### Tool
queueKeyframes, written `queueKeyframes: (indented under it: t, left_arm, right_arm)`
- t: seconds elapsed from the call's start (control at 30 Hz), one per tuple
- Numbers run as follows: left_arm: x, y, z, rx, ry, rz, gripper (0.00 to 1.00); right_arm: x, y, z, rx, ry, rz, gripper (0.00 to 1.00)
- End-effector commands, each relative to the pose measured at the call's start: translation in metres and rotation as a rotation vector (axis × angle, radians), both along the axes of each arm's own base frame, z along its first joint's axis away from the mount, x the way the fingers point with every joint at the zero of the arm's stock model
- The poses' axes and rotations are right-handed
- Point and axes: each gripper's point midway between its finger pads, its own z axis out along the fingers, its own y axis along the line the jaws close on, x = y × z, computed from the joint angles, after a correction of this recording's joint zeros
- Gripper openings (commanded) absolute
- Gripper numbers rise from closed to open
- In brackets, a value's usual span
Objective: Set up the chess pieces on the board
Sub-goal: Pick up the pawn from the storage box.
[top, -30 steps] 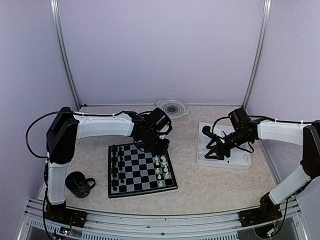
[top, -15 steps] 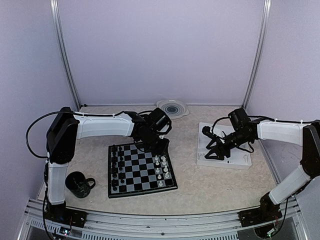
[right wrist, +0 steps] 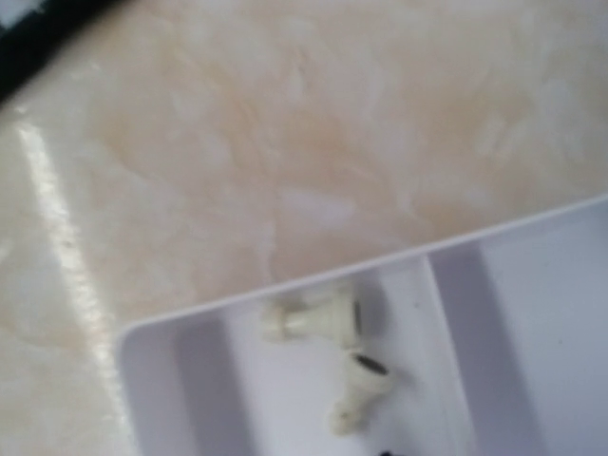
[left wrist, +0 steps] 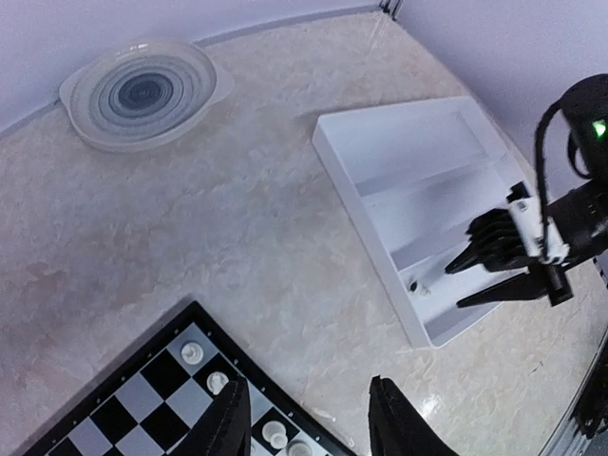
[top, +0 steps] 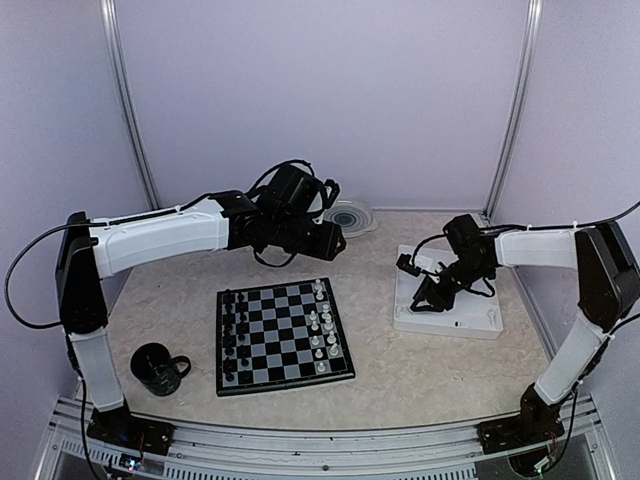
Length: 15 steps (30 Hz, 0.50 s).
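Chess pieces (top: 322,322) line two opposite board (top: 285,383) edges; two more lie blurred in the tray (right wrist: 532,285). My left pincer (left wrist: 309,385) gapes empty; right pincer (left wrist: 454,287) parted over tray, fingers cut from its own view

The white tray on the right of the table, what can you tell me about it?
The white tray is a shallow rectangular box, plastic by its look, split by thin walls into long compartments. It lies flat on the mottled beige table, to the right of the chessboard and apart from it. Two white chess pieces lie on their sides in one end compartment. The right gripper reaches into the end nearest the board; whether it touches the tray cannot be seen.
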Motion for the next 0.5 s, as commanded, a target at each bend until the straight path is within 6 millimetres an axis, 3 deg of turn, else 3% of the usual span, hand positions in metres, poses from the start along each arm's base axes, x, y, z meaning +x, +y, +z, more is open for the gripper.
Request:
queueKeyframes:
  t: [0.0,0.23,0.47]
  left_arm:
    - [0.007,-0.022,0.034,-0.125,-0.089,-0.041,0.44]
    - [0.015,-0.039,0.027,-0.165,-0.050,-0.092,0.44]
    - [0.022,-0.039,0.026,-0.181,-0.052,-0.087,0.45]
  right_arm:
    - [0.013,-0.003,-0.011,-0.037,0.055,-0.038,0.33]
    - [0.017,0.004,-0.038,-0.050,0.139,-0.040,0.32]
    - [0.012,-0.002,-0.067,-0.130,0.159,-0.067,0.29]
